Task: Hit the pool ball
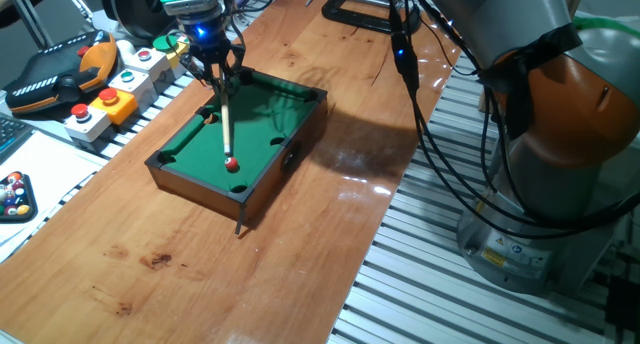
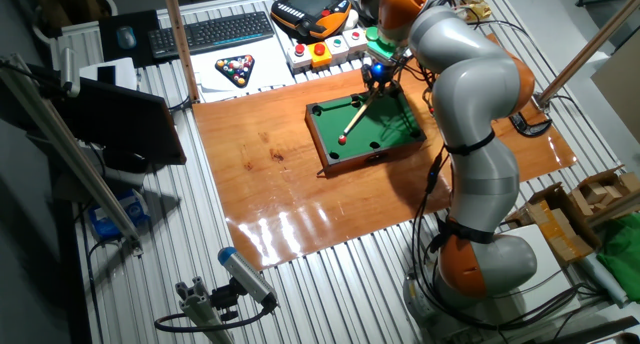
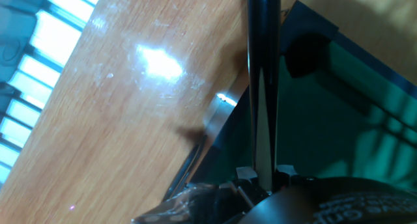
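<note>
My gripper (image 1: 213, 66) pinches one cue (image 1: 227, 124), jaws pressed on its butt over the far end of the pool table (image 1: 300, 119). One red ball (image 1: 232, 165) sits on the felt toward the near end, at the cue tip; contact unclear. Counted six pockets from this side. One rack (image 2: 236, 71) of balls sits on paper, off the board, well apart. Hand view: cue butt (image 3: 263, 68), part of the pool table and the board.

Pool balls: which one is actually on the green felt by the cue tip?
The lone red pool ball, lying on the miniature table at the tip of the cue. The multicoloured balls sit racked in a black triangle off the wooden board.
</note>
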You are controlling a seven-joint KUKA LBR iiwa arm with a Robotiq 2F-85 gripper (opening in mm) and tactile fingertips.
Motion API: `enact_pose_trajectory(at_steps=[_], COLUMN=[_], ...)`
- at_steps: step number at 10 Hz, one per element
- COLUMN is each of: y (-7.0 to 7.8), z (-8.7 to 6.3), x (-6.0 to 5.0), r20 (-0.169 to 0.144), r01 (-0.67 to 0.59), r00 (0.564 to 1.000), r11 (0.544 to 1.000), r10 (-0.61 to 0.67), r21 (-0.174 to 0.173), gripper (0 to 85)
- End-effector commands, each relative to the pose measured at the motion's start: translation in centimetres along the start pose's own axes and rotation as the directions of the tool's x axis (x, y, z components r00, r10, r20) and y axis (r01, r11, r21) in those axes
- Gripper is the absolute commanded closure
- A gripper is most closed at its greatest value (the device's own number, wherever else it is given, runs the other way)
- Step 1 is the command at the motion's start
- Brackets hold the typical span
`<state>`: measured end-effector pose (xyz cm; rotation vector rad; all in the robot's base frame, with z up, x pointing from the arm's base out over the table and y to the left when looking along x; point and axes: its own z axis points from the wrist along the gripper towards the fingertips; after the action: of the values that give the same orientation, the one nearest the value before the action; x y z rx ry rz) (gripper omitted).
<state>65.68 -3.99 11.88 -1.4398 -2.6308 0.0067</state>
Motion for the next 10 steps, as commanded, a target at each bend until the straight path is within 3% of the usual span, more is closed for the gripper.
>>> enact_pose_trajectory(at_steps=[1,10], y=[0.00,0.00], z=[-0.01,-0.08], x=[0.00,-0.16], r20=[0.001,0.010], r01=[0.000,-0.004], r00=[1.000,1.000], r11=[1.000,1.000], r10=[0.000,0.004], r21=[0.000,0.003], gripper=[84.3,84.3])
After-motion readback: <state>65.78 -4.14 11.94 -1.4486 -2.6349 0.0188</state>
